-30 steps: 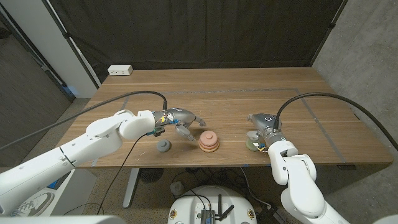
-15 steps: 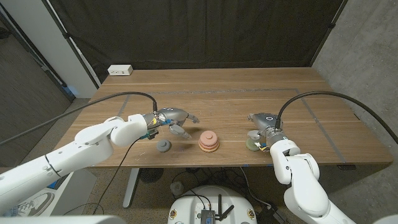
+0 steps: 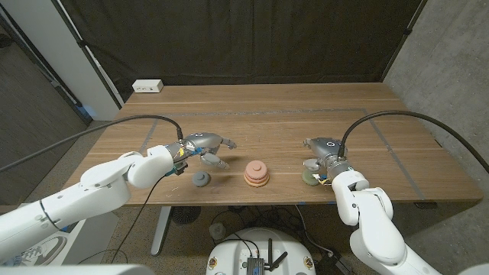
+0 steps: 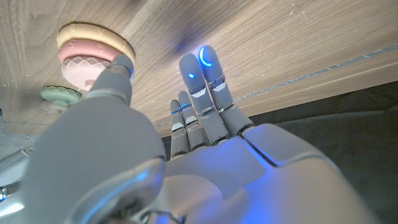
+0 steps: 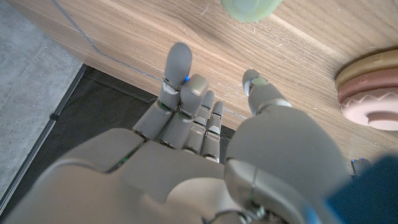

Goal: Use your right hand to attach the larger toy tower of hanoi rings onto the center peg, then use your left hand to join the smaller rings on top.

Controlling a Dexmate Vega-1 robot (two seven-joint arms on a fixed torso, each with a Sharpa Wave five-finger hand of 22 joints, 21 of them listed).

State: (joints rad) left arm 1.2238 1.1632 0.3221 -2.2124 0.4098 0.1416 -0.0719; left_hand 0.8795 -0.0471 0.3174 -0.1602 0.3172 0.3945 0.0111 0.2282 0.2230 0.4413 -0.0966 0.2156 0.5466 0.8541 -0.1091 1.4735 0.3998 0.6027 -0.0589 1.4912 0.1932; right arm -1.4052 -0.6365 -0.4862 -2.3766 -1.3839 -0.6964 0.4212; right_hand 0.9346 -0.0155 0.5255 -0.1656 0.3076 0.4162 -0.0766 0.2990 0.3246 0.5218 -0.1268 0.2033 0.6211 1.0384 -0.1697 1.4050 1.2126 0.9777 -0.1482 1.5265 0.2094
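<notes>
A stack of pink and tan rings [image 3: 256, 174] stands near the table's front edge, at the middle. It also appears in the left wrist view as the stack [image 4: 93, 50] and in the right wrist view as the stack [image 5: 370, 87]. A small grey piece [image 3: 200, 179] lies left of it. A pale green ring [image 3: 310, 176] lies right of it, seen again as the green ring [image 5: 252, 7]. My left hand [image 3: 208, 147] hovers behind the grey piece, fingers spread, holding nothing. My right hand [image 3: 322, 150] stays just behind the green ring, fingers extended and empty.
A white power strip [image 3: 147, 86] sits at the table's back left corner. Black cables run from both wrists over the wooden table [image 3: 275, 114]. The front edge lies close below the rings. A dark curtain hangs behind the table.
My left hand has drawn back to the left, away from the pink and tan stack. The right hand and all the rings stay where they were.
</notes>
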